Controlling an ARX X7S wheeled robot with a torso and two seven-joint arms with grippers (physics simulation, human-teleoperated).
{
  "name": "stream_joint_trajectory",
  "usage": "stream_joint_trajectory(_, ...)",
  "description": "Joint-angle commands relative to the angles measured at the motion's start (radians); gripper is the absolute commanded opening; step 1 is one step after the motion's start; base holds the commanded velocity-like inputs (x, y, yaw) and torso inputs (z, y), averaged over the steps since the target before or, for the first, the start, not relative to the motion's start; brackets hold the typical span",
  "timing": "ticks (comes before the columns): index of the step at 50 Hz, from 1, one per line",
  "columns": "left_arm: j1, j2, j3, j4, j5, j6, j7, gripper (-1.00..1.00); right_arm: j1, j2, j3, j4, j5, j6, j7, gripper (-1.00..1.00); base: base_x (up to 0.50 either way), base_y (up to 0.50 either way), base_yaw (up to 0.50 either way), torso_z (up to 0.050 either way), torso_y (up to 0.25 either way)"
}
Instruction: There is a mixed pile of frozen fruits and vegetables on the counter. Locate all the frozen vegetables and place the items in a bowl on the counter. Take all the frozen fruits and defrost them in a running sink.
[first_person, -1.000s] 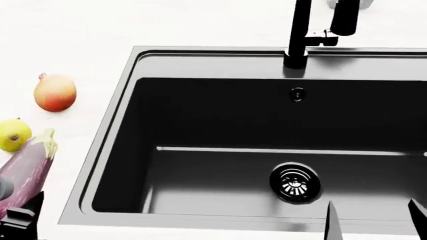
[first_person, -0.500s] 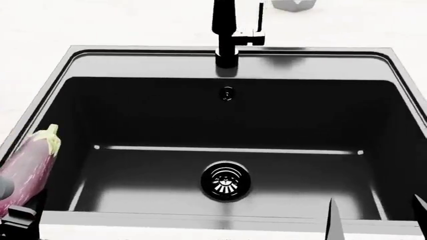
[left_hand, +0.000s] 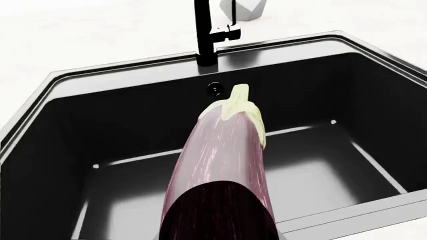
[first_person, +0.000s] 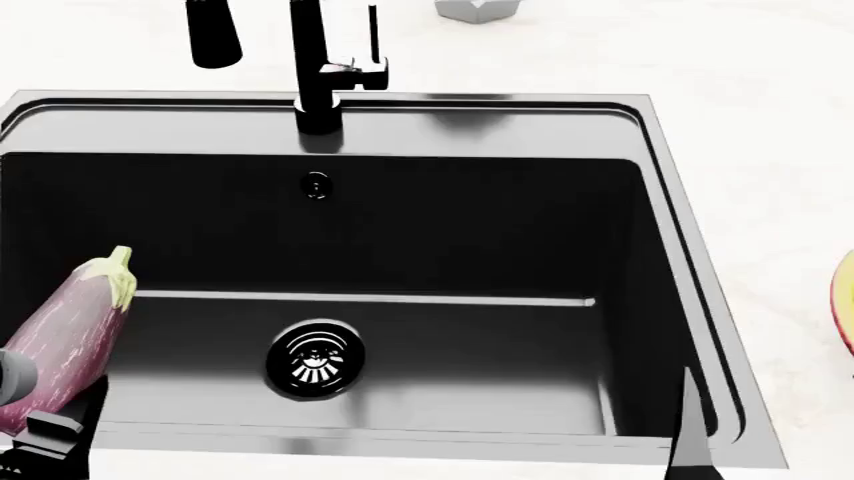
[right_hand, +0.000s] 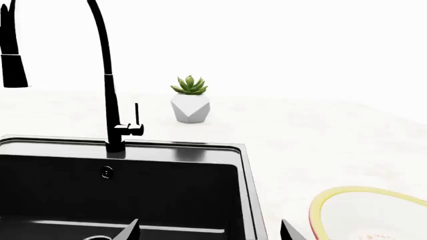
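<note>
My left gripper (first_person: 30, 415) is shut on the purple-and-white eggplant (left_hand: 223, 165), one of the frozen vegetables. It holds the eggplant in the air over the left part of the black sink (first_person: 400, 130), pale green cap (first_person: 120, 275) pointing toward the faucet (first_person: 315, 70). The eggplant hides the left fingers in the left wrist view. My right gripper (right_hand: 210, 232) is open and empty over the sink's right front corner. The yellow-rimmed bowl (right_hand: 360, 200) stands on the white counter (first_person: 761, 150) right of the sink. The frozen fruits and the rest of the pile are out of view.
A grey faceted pot with a green plant (right_hand: 190, 102) stands on the counter behind the sink. The tall black faucet (right_hand: 110, 100) rises at the sink's back rim with its spray head (first_person: 214, 35) hanging left. A round metal drain (first_person: 316, 360) sits in the basin.
The view has swung right, so the sink slid left in it. The two round fruits left the view and the bowl's rim appeared at the right. The eggplant stays in my left gripper.
</note>
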Motion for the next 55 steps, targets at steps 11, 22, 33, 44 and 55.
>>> stream_joint_trajectory(11,-0.004,0.014,-0.032,0.004,-0.042,0.051,0.022,-1.00,0.030,0.003,-0.027,0.011,-0.056,0.017,-0.025,1.00,0.00,-0.50,0.00,0.000,0.000)
stream_joint_trajectory(22,0.003,0.005,-0.035,0.006,-0.068,0.062,0.015,-1.00,0.036,0.003,-0.038,0.016,-0.050,0.013,-0.024,1.00,0.00,-0.50,0.00,0.000,0.001)
stream_joint_trajectory(33,-0.007,0.004,-0.021,0.004,-0.067,0.066,0.016,-1.00,0.044,0.055,-0.018,0.012,-0.011,0.037,0.006,1.00,0.09,-0.50,0.00,0.000,0.000)
stream_joint_trajectory(44,0.036,-0.051,-0.070,0.041,-0.124,0.086,0.019,-1.00,0.036,0.056,-0.005,0.019,-0.001,0.028,0.003,1.00,0.26,-0.50,0.00,0.000,0.002)
stream_joint_trajectory(55,-0.018,-0.016,-0.007,0.028,-0.108,0.081,-0.015,-1.00,-0.002,0.027,0.028,0.037,0.015,0.006,-0.002,1.00,0.13,-0.50,0.00,0.000,0.001)
